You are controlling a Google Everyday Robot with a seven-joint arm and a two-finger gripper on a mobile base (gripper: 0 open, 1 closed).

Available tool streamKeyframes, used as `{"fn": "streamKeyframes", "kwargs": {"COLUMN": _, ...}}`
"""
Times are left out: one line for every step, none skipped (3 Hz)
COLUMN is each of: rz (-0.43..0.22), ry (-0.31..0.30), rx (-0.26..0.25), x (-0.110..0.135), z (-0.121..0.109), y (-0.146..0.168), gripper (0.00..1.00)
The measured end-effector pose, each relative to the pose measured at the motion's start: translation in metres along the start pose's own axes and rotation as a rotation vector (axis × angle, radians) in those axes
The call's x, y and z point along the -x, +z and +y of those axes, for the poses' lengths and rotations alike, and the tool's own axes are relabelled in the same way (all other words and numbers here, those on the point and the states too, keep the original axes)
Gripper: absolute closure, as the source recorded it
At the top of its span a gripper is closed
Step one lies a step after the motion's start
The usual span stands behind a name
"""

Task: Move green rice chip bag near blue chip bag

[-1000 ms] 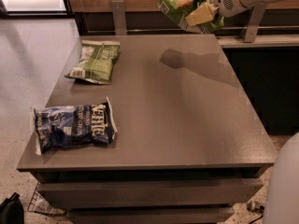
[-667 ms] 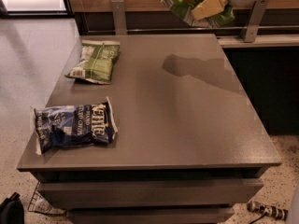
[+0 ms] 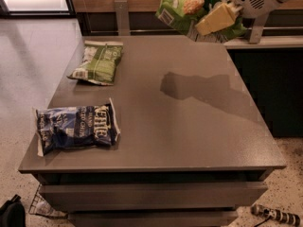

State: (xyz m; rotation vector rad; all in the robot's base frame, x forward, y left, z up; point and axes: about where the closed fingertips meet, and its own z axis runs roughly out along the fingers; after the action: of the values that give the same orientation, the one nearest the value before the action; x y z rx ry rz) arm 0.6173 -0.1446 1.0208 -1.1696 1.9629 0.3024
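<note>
1. Camera view, upper right of frame: gripper held high above the far edge of the table, jaws clamped on the green rice chip bag. One pale finger lies across the bag's right half.
2. Bag is airborne, touching nothing else. Its shadow falls on the table's centre-right.
3. Blue chip bag lies flat at lower left, near the table's front-left corner, well apart from the carried bag. An olive-green bag lies at upper left.
4. Risks, as judged:
   - The grip sits at one end, so the crinkled bag may slip or swing in transit.
   - A low approach could shove the blue bag off the near edge.
   - It could be set down by the olive bag instead.
5. Long axis runs roughly left-right and tilted, free end toward upper left, printed face to camera.
</note>
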Motion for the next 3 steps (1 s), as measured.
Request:
{"fn": "streamKeyframes", "kwargs": {"rz": 0.034, "ry": -0.055, "rx": 0.102, "x": -0.015, "z": 0.041, "y": -0.003, "gripper": 1.00}}
{"fn": "streamKeyframes", "kwargs": {"rz": 0.052, "ry": -0.123, "rx": 0.244, "x": -0.037, "z": 0.078, "y": -0.005, "gripper": 1.00}}
{"fn": "streamKeyframes", "kwargs": {"rz": 0.040, "ry": -0.185, "rx": 0.390, "x": -0.048, "z": 0.108, "y": -0.003, "gripper": 1.00}}
